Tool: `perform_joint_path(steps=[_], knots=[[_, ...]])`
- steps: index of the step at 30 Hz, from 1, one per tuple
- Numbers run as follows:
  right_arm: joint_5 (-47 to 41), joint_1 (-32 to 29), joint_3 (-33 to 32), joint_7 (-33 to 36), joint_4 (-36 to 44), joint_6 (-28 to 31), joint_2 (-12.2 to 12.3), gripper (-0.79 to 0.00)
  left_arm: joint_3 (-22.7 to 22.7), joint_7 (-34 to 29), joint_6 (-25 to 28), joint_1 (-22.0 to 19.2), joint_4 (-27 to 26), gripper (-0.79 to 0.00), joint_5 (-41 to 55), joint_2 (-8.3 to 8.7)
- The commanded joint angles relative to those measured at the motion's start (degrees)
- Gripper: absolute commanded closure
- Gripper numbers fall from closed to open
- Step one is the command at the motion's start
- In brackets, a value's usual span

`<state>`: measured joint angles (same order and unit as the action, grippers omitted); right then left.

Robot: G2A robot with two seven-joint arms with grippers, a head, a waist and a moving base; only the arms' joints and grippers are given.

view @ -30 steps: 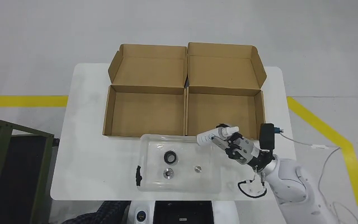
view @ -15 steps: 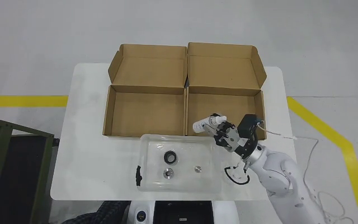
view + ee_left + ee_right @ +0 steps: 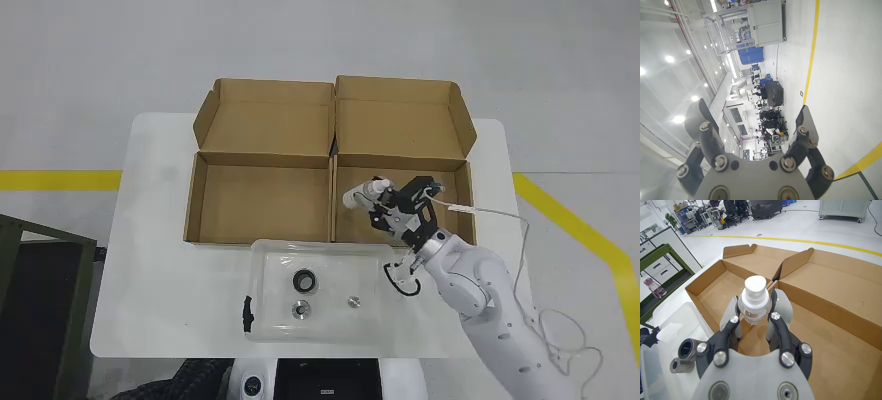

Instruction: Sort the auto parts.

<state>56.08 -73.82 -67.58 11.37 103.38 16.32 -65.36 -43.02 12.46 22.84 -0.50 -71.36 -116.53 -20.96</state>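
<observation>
The right gripper (image 3: 755, 308) was clamped on a white-capped part (image 3: 755, 289), possibly a small clear bottle, held over the left side of the right cardboard box (image 3: 350, 226); the left gripper (image 3: 752, 106) stood wide open, holding nothing; three metal parts (image 3: 305, 281) lay in the clear tray (image 3: 268, 262).

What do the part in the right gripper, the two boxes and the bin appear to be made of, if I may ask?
The held part looks like plastic: matte white cap, glossy clear body. The boxes look like matte brown cardboard, with folded flaps. The bin seems clear plastic; the table shows through.
</observation>
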Motion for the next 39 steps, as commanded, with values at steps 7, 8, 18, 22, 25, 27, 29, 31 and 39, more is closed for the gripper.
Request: perform_joint_path(steps=[7,8,18,22,25,27,29,31,39], knots=[[3.8,5.2,2.7,2.2,-4.3,-4.5,-1.0,0.000,0.0,0.0,0.0,0.0,0.0,-0.785,0.0,0.00],[3.8,5.6,2.9,2.4,-4.8,-4.8,-1.1,0.000,0.0,0.0,0.0,0.0,0.0,-0.785,0.0,0.00],[7.2,9.5,6.1,4.2,-9.9,-8.4,-2.3,0.000,0.0,0.0,0.0,0.0,0.0,-0.785,0.0,0.00],[8.8,10.4,7.1,4.3,-11.3,-9.7,-2.7,0.000,0.0,0.0,0.0,0.0,0.0,-0.785,0.0,0.00],[10.0,10.8,7.6,4.4,-11.7,-10.5,-2.9,0.000,0.0,0.0,0.0,0.0,0.0,-0.785,0.0,0.00],[10.4,10.9,7.9,4.4,-12.0,-10.8,-3.1,-0.018,0.0,0.0,0.0,0.0,0.0,-0.785,0.0,0.00],[11.2,10.9,8.1,4.7,-12.0,-11.2,-3.2,-0.083,0.0,0.0,0.0,0.0,0.0,-0.785,0.0,0.00],[11.6,10.9,8.4,5.1,-12.0,-11.3,-3.4,-0.132,0.0,0.0,0.0,0.0,0.0,-0.785,0.0,0.00],[12.3,11.2,9.2,6.3,-12.5,-11.8,-3.9,-0.369,0.0,0.0,0.0,0.0,0.0,-0.785,0.0,0.00]])
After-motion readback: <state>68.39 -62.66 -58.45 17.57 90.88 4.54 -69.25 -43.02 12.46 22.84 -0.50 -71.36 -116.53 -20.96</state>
